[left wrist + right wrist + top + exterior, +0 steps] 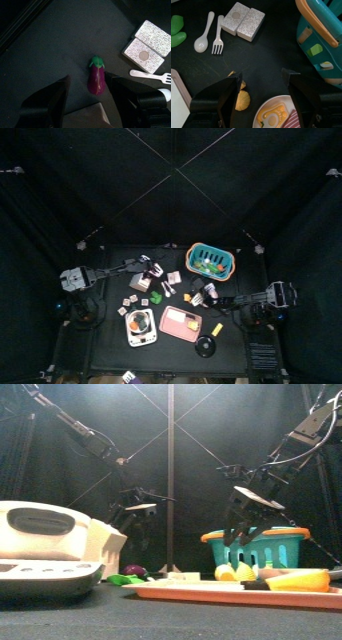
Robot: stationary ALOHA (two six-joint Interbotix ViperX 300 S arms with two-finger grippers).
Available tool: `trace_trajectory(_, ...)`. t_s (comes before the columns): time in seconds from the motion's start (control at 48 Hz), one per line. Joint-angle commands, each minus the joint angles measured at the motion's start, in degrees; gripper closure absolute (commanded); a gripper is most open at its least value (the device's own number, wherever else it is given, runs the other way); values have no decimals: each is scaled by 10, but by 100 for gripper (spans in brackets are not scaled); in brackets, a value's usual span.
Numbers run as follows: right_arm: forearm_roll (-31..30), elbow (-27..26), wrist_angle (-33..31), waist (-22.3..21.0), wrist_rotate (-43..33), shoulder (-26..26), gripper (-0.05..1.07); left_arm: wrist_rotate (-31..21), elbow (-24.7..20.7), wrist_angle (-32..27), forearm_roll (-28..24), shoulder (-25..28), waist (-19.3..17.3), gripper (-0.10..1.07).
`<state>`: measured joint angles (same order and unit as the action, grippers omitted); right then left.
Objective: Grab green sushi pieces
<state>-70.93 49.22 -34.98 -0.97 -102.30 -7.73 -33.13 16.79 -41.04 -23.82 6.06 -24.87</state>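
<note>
The left gripper [87, 97] hovers over the table [60, 45] with its fingers spread apart and holding nothing; a purple eggplant [97, 77] lies between them, and two speckled blocks [148, 45] sit just beyond the right finger near a white fork [152, 76]. The right gripper [261, 95] hangs with fingers open and empty above a plate of fried egg [274, 117], a yellow piece [242, 100] between them. Green sushi pieces [177, 30] lie well off beyond the left finger, beside a white spoon [203, 35]; a teal basket [321, 35] stands beyond the right finger.
</note>
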Motion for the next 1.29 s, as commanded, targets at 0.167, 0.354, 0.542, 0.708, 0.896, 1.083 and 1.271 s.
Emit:
trace_trajectory(0.167,1,-18,-1,8,0,-6,8,9,11,-53,-29,-87,69,7)
trace_trajectory(0.354,1,-22,-1,8,0,-1,8,11,41,-110,-54,-142,171,7)
trace_trajectory(0.542,4,-25,0,9,1,9,8,11,83,-114,-58,-196,266,7)
trace_trajectory(0.708,7,-32,0,9,1,14,8,-3,144,-105,-56,-249,314,7)
trace_trajectory(0.896,7,-39,5,9,1,25,8,-34,194,-76,-65,-301,341,7)
trace_trajectory(1.083,7,-45,5,8,2,39,8,-33,258,-24,-67,-343,368,7)
trace_trajectory(1.271,7,-48,6,5,2,48,8,-33,318,94,-66,-367,410,7)
